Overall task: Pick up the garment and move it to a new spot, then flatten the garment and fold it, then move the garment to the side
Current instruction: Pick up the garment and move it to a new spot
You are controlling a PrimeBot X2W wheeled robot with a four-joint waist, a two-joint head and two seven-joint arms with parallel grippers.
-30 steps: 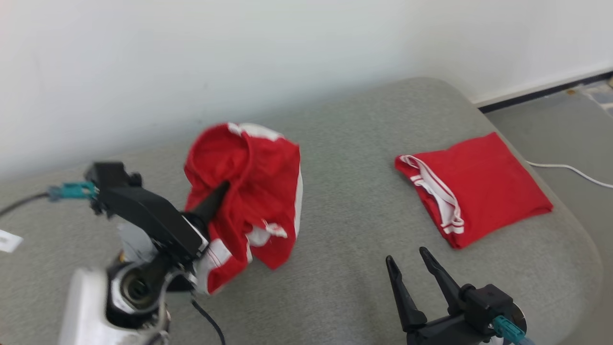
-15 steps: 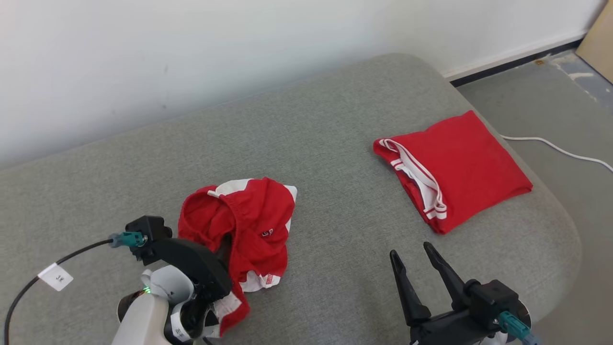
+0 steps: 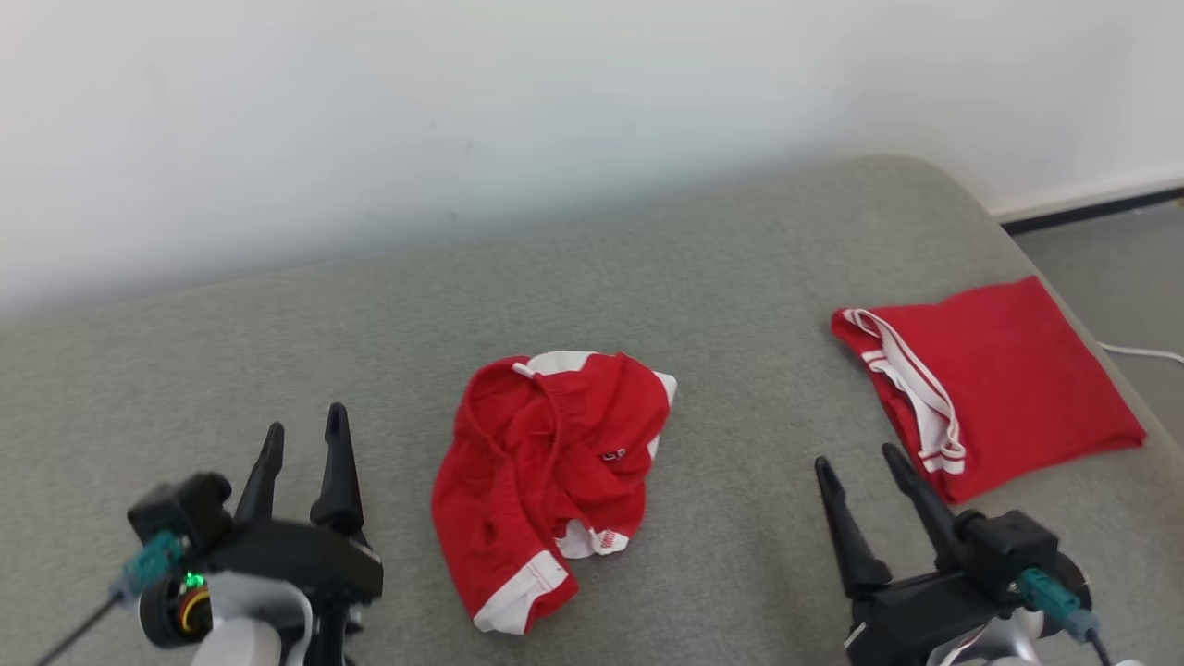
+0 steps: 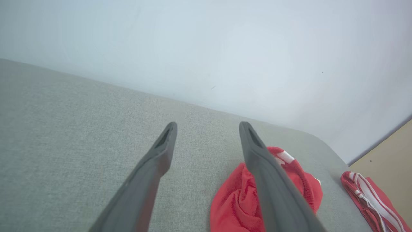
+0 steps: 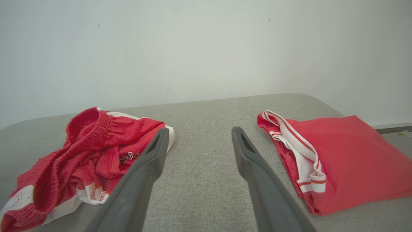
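The only writing you have is a small dark logo (image 3: 611, 454) on the crumpled red shorts (image 3: 546, 472). It is too small in the head view and half lost in a fold in the right wrist view, so you cannot read it.

Your left gripper (image 3: 303, 418) sits at the lower left of the head view, fingers pointing up and away from you. Its jaws are spread wide with only bare cushion between them. It is near the shorts on their left side and not touching them. Your right gripper (image 3: 853, 456) sits at the lower right in the same pose, also spread wide and holding nothing, between the shorts and the folded red garment (image 3: 1017, 379).

You have two red garments on the grey cushion (image 3: 703, 277). The shorts lie bunched in the middle, elastic waistband up and white hem trim showing. The folded one lies flat near the right edge, its white striped band facing the shorts. One white cable (image 3: 1142, 351) runs along the floor beyond it.
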